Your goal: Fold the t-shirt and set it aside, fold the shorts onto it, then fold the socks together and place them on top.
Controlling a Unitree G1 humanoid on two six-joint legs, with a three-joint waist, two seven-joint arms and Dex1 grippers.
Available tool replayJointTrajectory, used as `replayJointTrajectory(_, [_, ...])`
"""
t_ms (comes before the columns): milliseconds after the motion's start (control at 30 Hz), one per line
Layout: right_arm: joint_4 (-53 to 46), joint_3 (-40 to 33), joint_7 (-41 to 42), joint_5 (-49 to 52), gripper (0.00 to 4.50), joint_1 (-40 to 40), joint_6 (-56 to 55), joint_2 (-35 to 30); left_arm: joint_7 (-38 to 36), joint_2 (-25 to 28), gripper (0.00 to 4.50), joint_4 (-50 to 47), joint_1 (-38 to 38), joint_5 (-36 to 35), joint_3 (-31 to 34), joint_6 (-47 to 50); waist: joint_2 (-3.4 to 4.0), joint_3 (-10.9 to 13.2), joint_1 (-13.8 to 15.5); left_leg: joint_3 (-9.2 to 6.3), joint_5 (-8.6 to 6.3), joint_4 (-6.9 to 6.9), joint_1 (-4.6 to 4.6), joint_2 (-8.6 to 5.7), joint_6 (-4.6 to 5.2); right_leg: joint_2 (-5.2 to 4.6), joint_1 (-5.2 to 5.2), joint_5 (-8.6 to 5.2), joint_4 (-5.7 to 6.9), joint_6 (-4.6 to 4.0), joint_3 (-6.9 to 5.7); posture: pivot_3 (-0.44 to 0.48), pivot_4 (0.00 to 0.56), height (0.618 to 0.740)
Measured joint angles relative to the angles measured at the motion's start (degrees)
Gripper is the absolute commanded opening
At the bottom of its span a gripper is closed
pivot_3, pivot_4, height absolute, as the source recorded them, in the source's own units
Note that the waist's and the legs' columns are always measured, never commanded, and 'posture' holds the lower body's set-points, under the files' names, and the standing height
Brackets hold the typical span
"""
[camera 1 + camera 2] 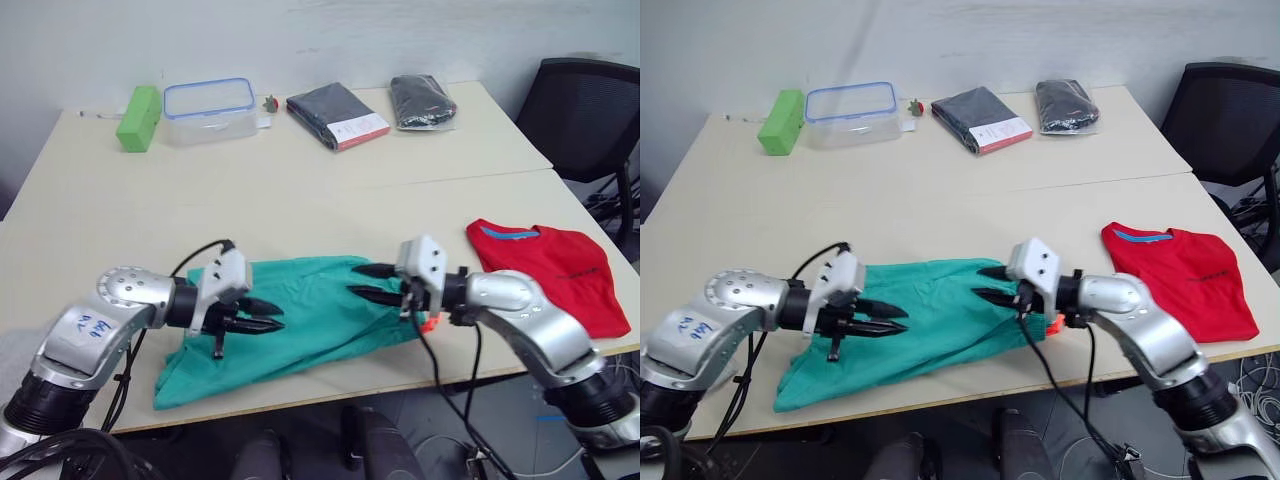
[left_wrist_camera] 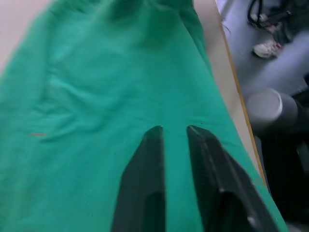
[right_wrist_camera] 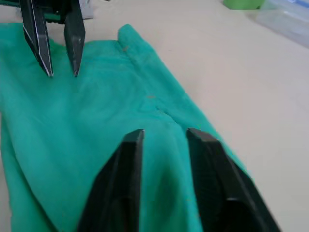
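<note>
Left gripper (image 1: 272, 314) spread slightly, empty, over the shorts (image 1: 310, 315) lying near the front edge of the table (image 1: 300, 190). Right gripper (image 1: 361, 282) also spread, empty. T-shirt (image 1: 555, 270) folded aside, 1 step done; shorts and socks left.

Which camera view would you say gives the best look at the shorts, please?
The left eye view: the shorts lie whole on the table; the right eye view matches. Both wrist views show part of the green cloth beyond open fingers.
</note>
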Motion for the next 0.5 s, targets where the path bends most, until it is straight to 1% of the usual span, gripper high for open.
replayJointTrajectory(33, [0.72,1.83,0.48,-2.15,0.02,-0.01,0.38,0.42,0.2,-0.04,0.0,0.82,-0.03,1.95,-1.45,-1.58,0.0,0.0,0.08,-0.02,-0.01,0.0,-0.02,0.01,0.01,0.02,0.0,-0.01,-0.02,-0.02,0.02,0.0,0.15,0.74])
replayJointTrajectory(133, [4.52,5.65,0.92,-8.73,0.02,0.33,-0.05,1.44,2.32,-1.01,0.0,7.04,-0.23,7.73,-3.99,-5.15,0.0,0.0,0.1,0.08,-0.02,0.02,-0.01,-0.04,0.12,0.04,-0.02,-0.02,-0.02,-0.03,-0.02,0.0,0.15,0.74])
replayJointTrajectory(233, [6.75,5.93,0.32,-13.51,0.02,0.03,-2.27,1.83,3.98,-3.63,0.0,12.58,-1.25,10.33,-4.33,-8.22,-0.03,-0.02,0.03,0.14,0.0,0.04,0.05,0.0,0.25,-0.03,0.02,-0.01,-0.01,-0.03,0.02,0.0,0.15,0.74])
replayJointTrajectory(367, [8.67,2.69,-1.64,-15.31,0.02,0.08,-1.24,2.66,5.44,-6.52,0.0,19.27,-2.29,11.01,-2.93,-12.54,-0.11,-0.08,0.1,0.14,-0.04,0.05,0.17,-0.02,0.53,-0.21,0.16,0.0,0.0,-0.07,0.04,0.0,0.15,0.74])
replayJointTrajectory(433, [9.38,0.24,-2.4,-15.44,0.02,0.45,0.31,2.65,6.07,-6.8,0.0,21.93,-2.51,11.2,-2.04,-14.54,-0.17,-0.15,0.09,0.12,-0.03,0.05,0.18,-0.03,0.56,-0.31,0.17,0.01,0.02,-0.11,0.03,0.0,0.15,0.74])
replayJointTrajectory(467, [9.43,-1.17,-2.57,-15.35,0.02,0.79,1.2,2.65,6.37,-6.83,0.0,23.05,-2.6,11.42,-1.6,-15.58,-0.16,-0.18,0.07,0.11,-0.04,0.05,0.19,-0.02,0.57,-0.65,0.18,0.02,0.05,-0.11,0.01,0.0,0.15,0.74])
replayJointTrajectory(500, [9.36,-2.69,-2.6,-15.26,0.02,1.24,2.13,2.55,6.43,-6.84,0.0,24.25,-2.69,11.55,-1.25,-16.65,-0.11,-0.24,0.04,0.08,-0.04,0.04,0.2,-0.03,0.57,-0.71,0.17,0.03,0.11,-0.09,-0.09,0.0,0.15,0.74])
